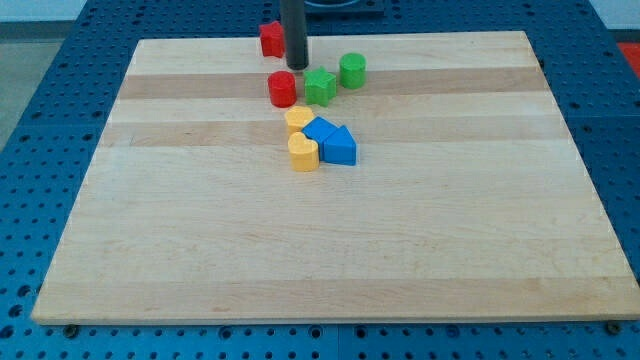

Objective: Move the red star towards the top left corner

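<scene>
The red star (pixel 270 38) sits at the board's top edge, a little left of centre, partly hidden by my rod. My tip (pixel 296 67) is just right of and slightly below the star, close to it; I cannot tell if they touch. A red cylinder (pixel 282 88) lies just below the tip. A green block (pixel 320 86) and a green cylinder (pixel 352 70) lie to the right of the red cylinder.
Below them is a tight cluster: two yellow blocks (pixel 298 120) (pixel 303 152) and two blue blocks (pixel 319 130) (pixel 340 147). The wooden board (pixel 200 240) lies on a blue perforated table (pixel 60 100).
</scene>
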`<move>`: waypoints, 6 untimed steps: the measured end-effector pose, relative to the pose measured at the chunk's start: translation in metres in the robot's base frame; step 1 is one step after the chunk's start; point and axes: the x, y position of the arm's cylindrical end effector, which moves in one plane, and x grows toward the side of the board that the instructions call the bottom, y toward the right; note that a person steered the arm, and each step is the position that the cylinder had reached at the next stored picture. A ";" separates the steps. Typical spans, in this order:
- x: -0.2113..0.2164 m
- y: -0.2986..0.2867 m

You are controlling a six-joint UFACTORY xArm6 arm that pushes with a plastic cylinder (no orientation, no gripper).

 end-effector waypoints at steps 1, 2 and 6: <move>-0.017 0.025; -0.039 0.035; -0.051 0.003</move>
